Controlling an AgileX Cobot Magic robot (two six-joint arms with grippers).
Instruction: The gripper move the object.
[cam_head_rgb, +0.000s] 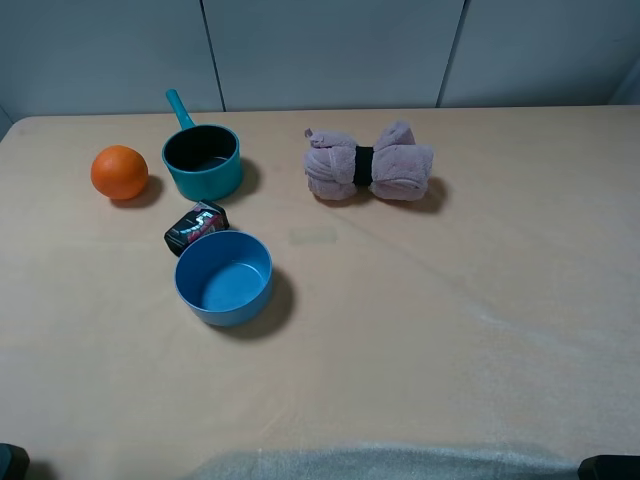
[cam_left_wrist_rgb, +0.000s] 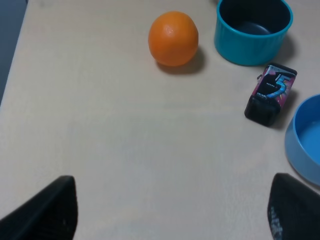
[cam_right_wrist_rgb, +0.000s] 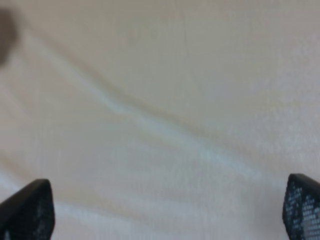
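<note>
Both grippers showed only dark fingertip corners at the frame edges: the left gripper (cam_left_wrist_rgb: 170, 212) stood wide apart over bare table, holding nothing, and the right gripper (cam_right_wrist_rgb: 165, 210) likewise spread wide above blurred, wrinkled cloth. Seen from the high camera, the blue bowl (cam_head_rgb: 224, 277) sat upright on the table (cam_head_rgb: 480, 330), its rim just beside a small black packet (cam_head_rgb: 195, 227), contact unclear. Behind them stood a teal saucepan (cam_head_rgb: 202, 160), an orange (cam_head_rgb: 119, 172) and a rolled pink towel (cam_head_rgb: 370, 163). Only the bowl's cropped edge reached the left wrist view.
</note>
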